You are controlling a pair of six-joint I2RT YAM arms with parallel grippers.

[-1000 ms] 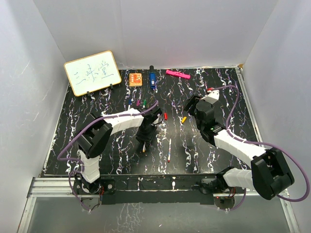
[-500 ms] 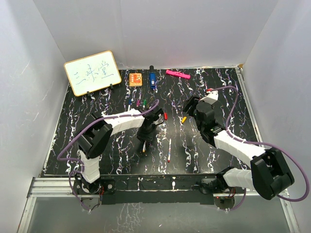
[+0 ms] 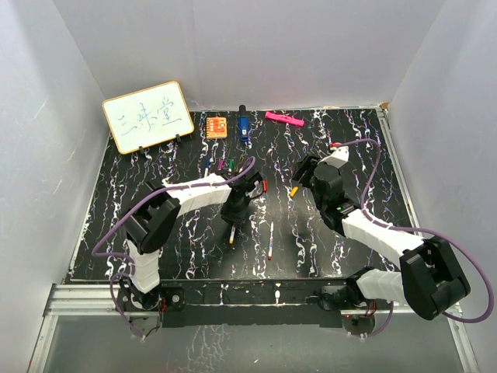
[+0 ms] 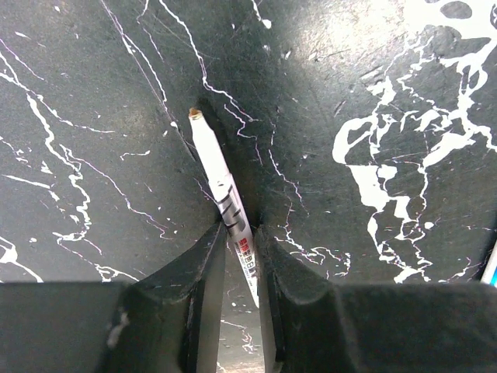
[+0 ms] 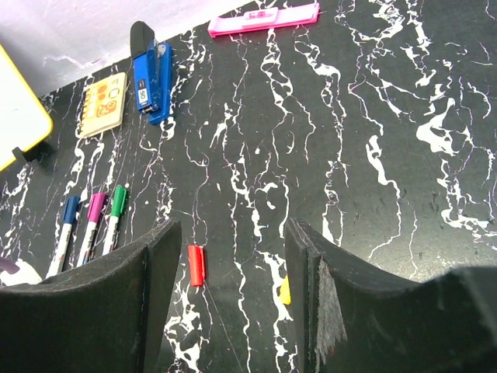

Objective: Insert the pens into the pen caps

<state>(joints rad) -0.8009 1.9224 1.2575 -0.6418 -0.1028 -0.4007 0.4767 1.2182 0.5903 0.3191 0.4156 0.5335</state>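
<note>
My left gripper point(image 3: 234, 216) is shut on a white-barrelled pen point(image 4: 220, 183), gripped at its printed middle with the bare tip pointing away, low over the mat. It also shows in the top view point(image 3: 231, 235). A second pen point(image 3: 270, 239) with a red end lies to its right. My right gripper point(image 5: 233, 229) is open and empty above a red cap point(image 5: 196, 265) and a yellow cap point(image 5: 285, 290), which is half hidden by the right finger. Three pens with blue point(image 5: 70, 211), purple point(image 5: 95, 208) and green point(image 5: 118, 200) caps on lie side by side.
A blue-and-black object point(image 5: 149, 81), an orange block point(image 5: 103, 105) and a pink bar point(image 5: 264, 17) lie along the back of the black marbled mat. A whiteboard point(image 3: 147, 116) stands at the back left. White walls enclose the mat.
My right gripper has barely moved. My left gripper has shifted slightly away from the near edge.
</note>
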